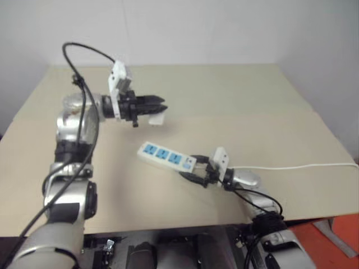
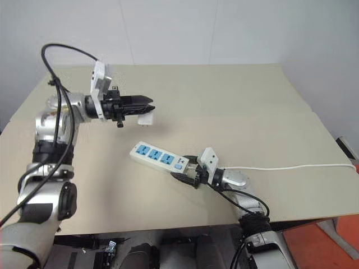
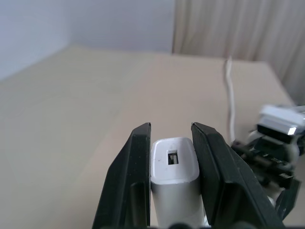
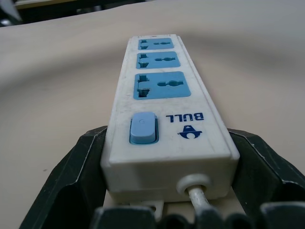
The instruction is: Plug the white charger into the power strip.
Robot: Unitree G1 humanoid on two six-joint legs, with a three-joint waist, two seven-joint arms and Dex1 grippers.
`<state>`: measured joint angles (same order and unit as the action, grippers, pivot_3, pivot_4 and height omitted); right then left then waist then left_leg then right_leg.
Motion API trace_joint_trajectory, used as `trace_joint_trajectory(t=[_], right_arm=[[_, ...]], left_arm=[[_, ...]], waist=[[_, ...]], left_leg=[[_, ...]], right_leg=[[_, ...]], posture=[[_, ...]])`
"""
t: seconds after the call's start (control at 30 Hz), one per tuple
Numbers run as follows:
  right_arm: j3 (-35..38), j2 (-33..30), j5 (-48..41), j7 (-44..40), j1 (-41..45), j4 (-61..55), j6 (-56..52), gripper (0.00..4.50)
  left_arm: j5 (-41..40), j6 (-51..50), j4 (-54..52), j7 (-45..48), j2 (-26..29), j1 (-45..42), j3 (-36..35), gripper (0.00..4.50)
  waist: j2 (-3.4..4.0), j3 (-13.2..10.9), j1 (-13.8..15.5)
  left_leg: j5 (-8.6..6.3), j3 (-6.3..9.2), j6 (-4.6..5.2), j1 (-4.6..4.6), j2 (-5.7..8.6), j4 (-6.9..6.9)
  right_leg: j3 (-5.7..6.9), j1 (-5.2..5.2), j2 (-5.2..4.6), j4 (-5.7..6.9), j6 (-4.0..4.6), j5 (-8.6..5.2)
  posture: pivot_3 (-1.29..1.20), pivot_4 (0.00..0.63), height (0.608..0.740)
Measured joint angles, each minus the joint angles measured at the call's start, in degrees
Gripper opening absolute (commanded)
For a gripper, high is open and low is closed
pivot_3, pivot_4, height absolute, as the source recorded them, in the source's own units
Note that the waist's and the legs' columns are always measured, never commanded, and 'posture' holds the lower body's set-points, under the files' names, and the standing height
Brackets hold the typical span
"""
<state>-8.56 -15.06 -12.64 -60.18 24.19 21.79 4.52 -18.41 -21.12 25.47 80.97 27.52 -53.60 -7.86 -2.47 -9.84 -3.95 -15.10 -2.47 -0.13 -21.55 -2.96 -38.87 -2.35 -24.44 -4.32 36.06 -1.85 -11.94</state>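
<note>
The white charger [image 3: 174, 167] is clamped between the two black fingers [image 3: 128, 181] of my left gripper [image 1: 161, 105], which is shut on it. That gripper hovers above the table and points toward the right. The charger's end with a small slot faces up between the fingers. Below and to the right, the power strip [image 1: 162, 154] lies flat on the table with its three blue sockets [image 4: 160, 85] facing up. My right gripper [image 1: 189, 167] grips the strip's switch end, one finger [image 4: 71, 176] pressed against each long side, beside the blue switch [image 4: 143, 128].
The strip's thin white cord [image 1: 303, 166] runs from the gripped end across the beige table [image 1: 235, 101] to its right edge. A white wall stands behind the table's far edge. An orange patch of floor [image 1: 336, 246] shows beyond the near right corner.
</note>
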Motion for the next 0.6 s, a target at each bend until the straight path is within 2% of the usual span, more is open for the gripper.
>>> trace_joint_trajectory(t=[0.17,0.43,0.6], right_arm=[[-0.2,0.0,0.6,-3.7,1.7,3.9,3.3,3.44],[-0.2,0.7,1.1,-3.8,1.8,4.6,4.4,3.44],[-0.2,0.9,1.3,-3.3,1.2,3.7,4.4,3.44]], left_arm=[[-9.4,-4.3,-2.4,6.7,-0.9,6.0,-0.7,1.00],[-10.9,0.1,-0.6,10.3,-4.5,10.5,2.7,1.00],[-10.8,7.3,3.3,11.0,-4.8,10.6,8.7,1.00]], waist=[[0.00,0.0,-0.1],[-0.01,0.0,-0.1],[-0.01,0.0,-0.1]], left_leg=[[0.00,0.00,0.00,0.17,0.00,0.01],[0.00,-0.02,0.00,0.25,0.01,0.00],[0.00,-0.02,0.00,0.25,0.01,0.01]], right_leg=[[-0.03,0.15,0.02,-0.03,0.00,0.00],[-0.04,0.21,0.02,-0.01,0.01,0.00],[-0.06,0.21,0.03,-0.02,0.01,0.00]], posture=[[0.00,0.150,0.740],[0.00,0.150,0.740],[0.00,0.150,0.740]])
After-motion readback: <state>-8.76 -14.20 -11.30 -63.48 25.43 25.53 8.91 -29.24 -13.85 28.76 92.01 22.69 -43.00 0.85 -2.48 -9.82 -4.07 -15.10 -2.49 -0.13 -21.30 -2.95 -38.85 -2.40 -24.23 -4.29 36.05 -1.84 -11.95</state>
